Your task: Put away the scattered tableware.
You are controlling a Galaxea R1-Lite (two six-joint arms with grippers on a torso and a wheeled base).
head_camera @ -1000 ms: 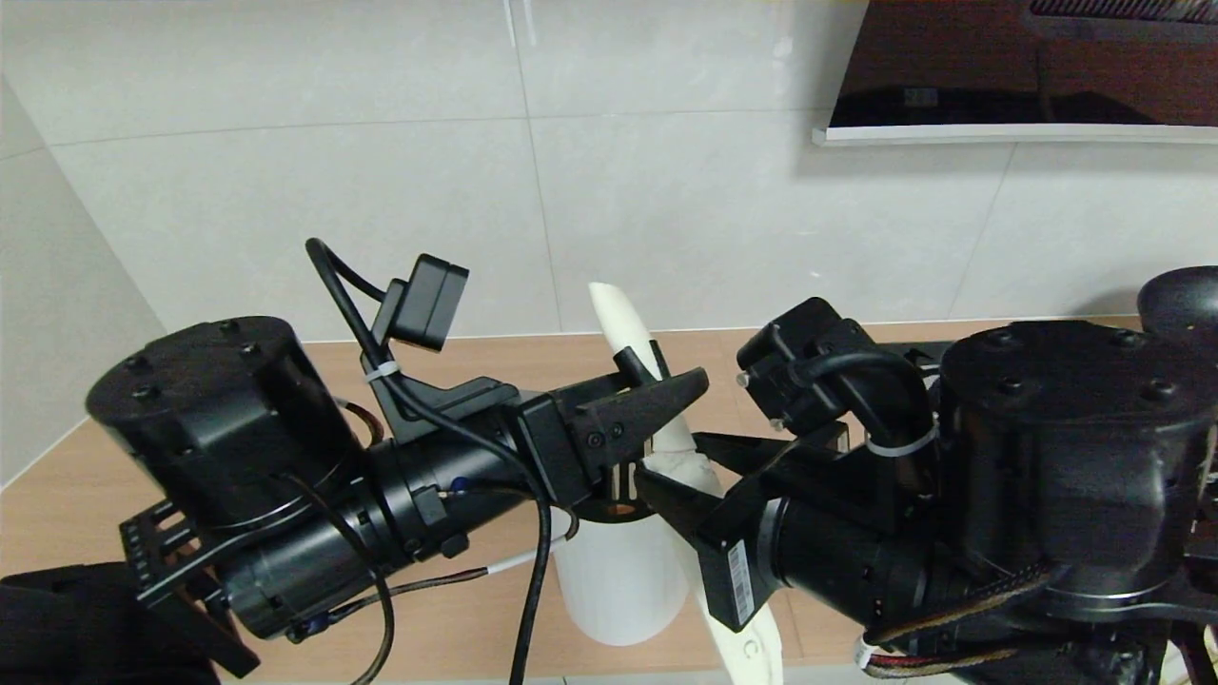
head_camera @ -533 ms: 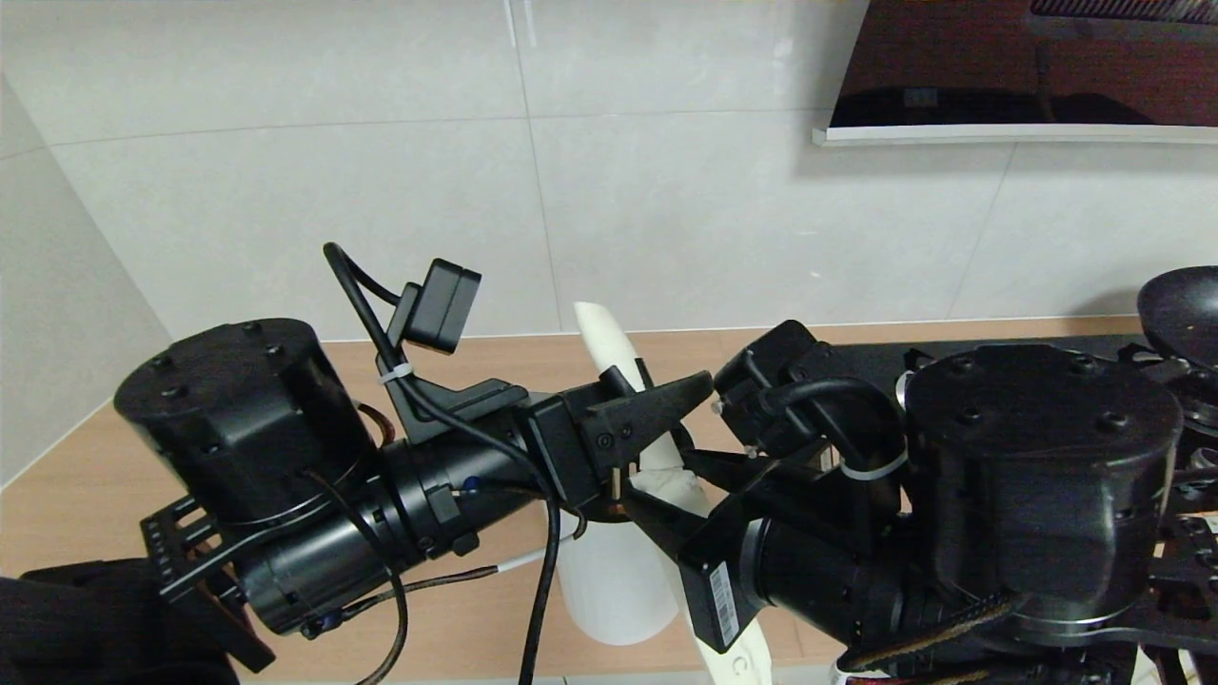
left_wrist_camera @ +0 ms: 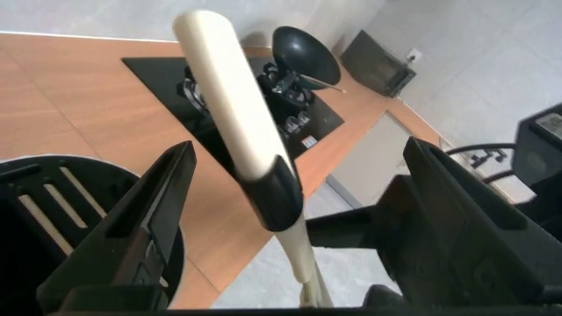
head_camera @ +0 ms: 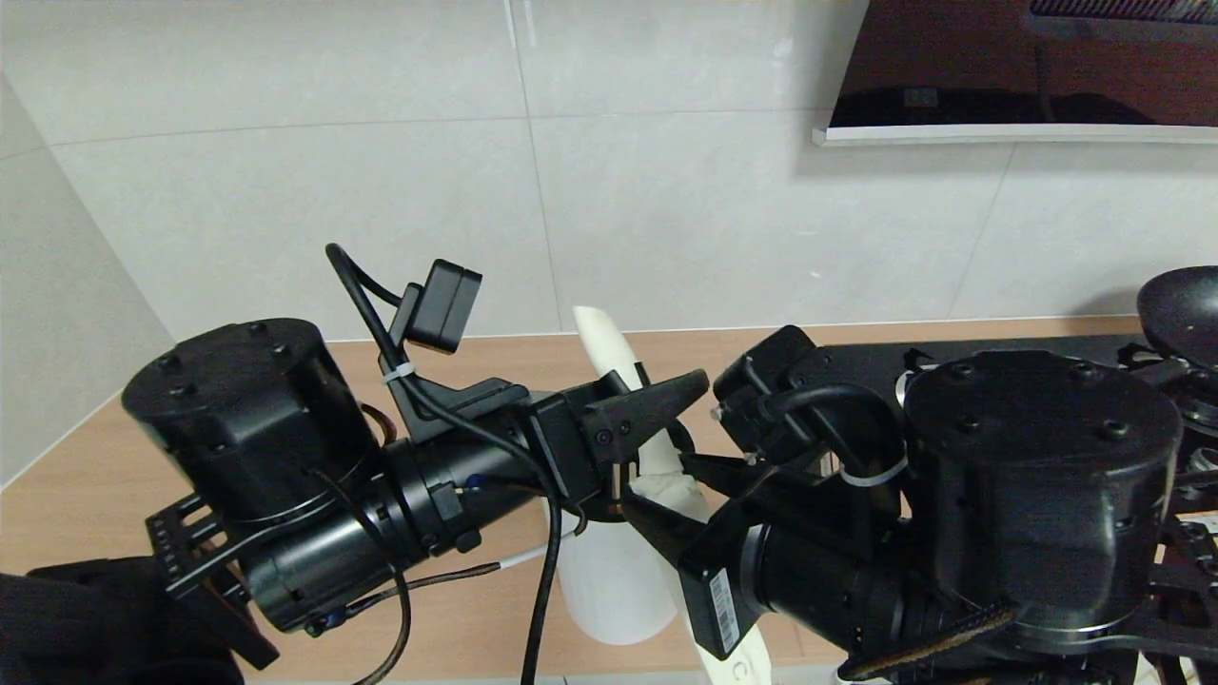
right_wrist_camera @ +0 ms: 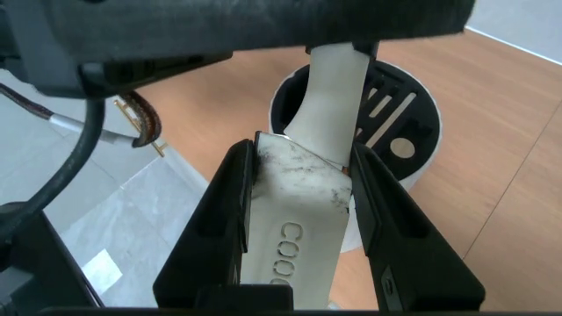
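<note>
A cream-white utensil point(head_camera: 609, 347) with a black collar on its handle stands tilted above a white utensil holder point(head_camera: 618, 590) on the wooden counter. My right gripper point(head_camera: 680, 485) is shut on the utensil's broad lower part point(right_wrist_camera: 299, 228), with a finger on either side. The holder's black slotted top point(right_wrist_camera: 413, 132) lies just beneath. My left gripper point(head_camera: 657, 447) is open, and its two fingers point(left_wrist_camera: 140, 228) stand wide on either side of the handle point(left_wrist_camera: 224, 79) without touching it. The holder's top point(left_wrist_camera: 53, 202) is next to that gripper.
A black stovetop point(head_camera: 875, 357) lies on the counter point(head_camera: 95, 476) to the right, with a black pan point(head_camera: 1180, 304) on it. A dark range hood point(head_camera: 1028, 76) hangs at the upper right. Tiled wall runs behind, and a side wall stands on the left.
The right arm has shifted left, and the utensil has dropped slightly and moved left with it. The left arm has edged right. Almost nothing moved in the last half second.
</note>
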